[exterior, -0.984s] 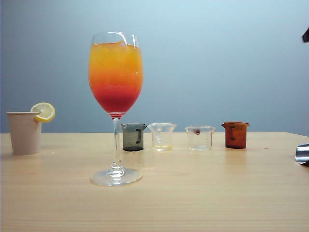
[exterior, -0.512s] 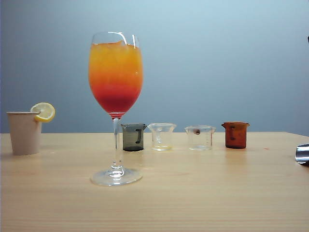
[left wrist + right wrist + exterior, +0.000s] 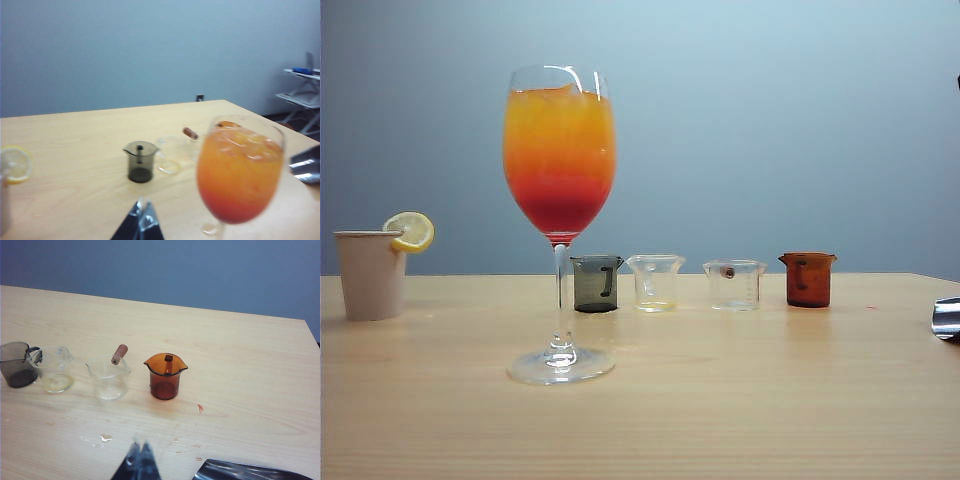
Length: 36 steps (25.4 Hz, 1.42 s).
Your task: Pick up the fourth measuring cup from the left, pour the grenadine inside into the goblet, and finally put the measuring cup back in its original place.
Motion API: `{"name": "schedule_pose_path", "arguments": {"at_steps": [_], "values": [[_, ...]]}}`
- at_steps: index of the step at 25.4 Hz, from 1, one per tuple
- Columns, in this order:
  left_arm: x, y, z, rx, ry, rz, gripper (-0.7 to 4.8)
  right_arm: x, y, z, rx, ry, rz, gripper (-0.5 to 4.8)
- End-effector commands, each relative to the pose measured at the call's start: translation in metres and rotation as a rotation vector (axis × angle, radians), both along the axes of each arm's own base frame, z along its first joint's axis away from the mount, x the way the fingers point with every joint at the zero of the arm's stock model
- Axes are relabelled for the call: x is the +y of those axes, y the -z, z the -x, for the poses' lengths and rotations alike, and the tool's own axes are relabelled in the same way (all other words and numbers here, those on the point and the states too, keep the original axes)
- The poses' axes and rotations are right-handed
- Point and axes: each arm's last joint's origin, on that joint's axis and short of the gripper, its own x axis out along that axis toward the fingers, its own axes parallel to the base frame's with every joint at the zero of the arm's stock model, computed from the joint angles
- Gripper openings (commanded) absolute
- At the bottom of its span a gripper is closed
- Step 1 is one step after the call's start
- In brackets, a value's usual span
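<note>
Seen side-on from the exterior: goblet [image 3: 560,225] standing tall toward the bench's [image 3: 740,400] left half, layered orange over red, with the row of four small cups behind it along the far edge and the fourth measuring cup [image 3: 808,279] upright at the right end. Paper cup [image 3: 370,274] with lemon slice [image 3: 412,231] at the far left edge, out of the right wrist view altogether. Only a sliver of shiny metal at the right edge there, no hand plainly visible. From the right wrist: right hand [image 3: 139,460] pinched fully shut, holding nothing, hovering over the near bench, well apart from the fourth measuring cup, which sits beyond its tips; small drips on the wood between. From the left wrist: left hand [image 3: 141,222] with tips together, empty, near the goblet; smoky grey cup [image 3: 140,161] beyond, red-brown cup hidden behind the goblet.
</note>
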Motion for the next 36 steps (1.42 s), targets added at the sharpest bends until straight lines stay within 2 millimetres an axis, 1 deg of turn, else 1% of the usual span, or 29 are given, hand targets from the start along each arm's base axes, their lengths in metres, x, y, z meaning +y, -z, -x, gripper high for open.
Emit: {"name": "schedule_pose_path", "arguments": {"at_steps": [1,8,13,20,24,30,32,33,36], "values": [[0.002,-0.002,-0.001,-0.041,-0.065,0.021,-0.06,0.0,-0.003,0.0,-0.02,-0.001,-0.006,-0.05],[0.017,0.011,-0.012,-0.038,-0.25,0.012,-0.06,0.0,-0.003,0.0,-0.021,-0.001,-0.006,-0.05],[0.027,0.021,-0.017,-0.051,-0.318,0.006,-0.06,0.0,-0.003,0.0,-0.021,-0.001,-0.006,-0.05],[0.035,0.026,-0.018,-0.002,-0.461,-0.001,-0.06,0.0,-0.003,0.0,-0.021,-0.001,-0.006,-0.05],[0.035,0.029,-0.019,0.028,-0.463,-0.005,-0.06,0.0,-0.003,0.0,-0.021,-0.001,-0.006,-0.05],[0.035,0.029,-0.019,0.023,-0.461,-0.006,-0.05,0.0,-0.003,0.0,-0.021,-0.001,-0.006,-0.05],[0.035,0.027,-0.018,0.005,-0.463,-0.004,0.07,0.0,-0.003,0.0,-0.021,-0.001,-0.006,-0.05],[0.035,0.026,-0.018,-0.002,-0.465,0.0,0.23,0.0,-0.003,0.0,-0.02,-0.001,-0.006,-0.05],[0.035,0.026,-0.018,-0.001,-0.465,0.0,0.24,0.0,-0.003,0.0,-0.02,-0.001,-0.006,-0.05]]}}
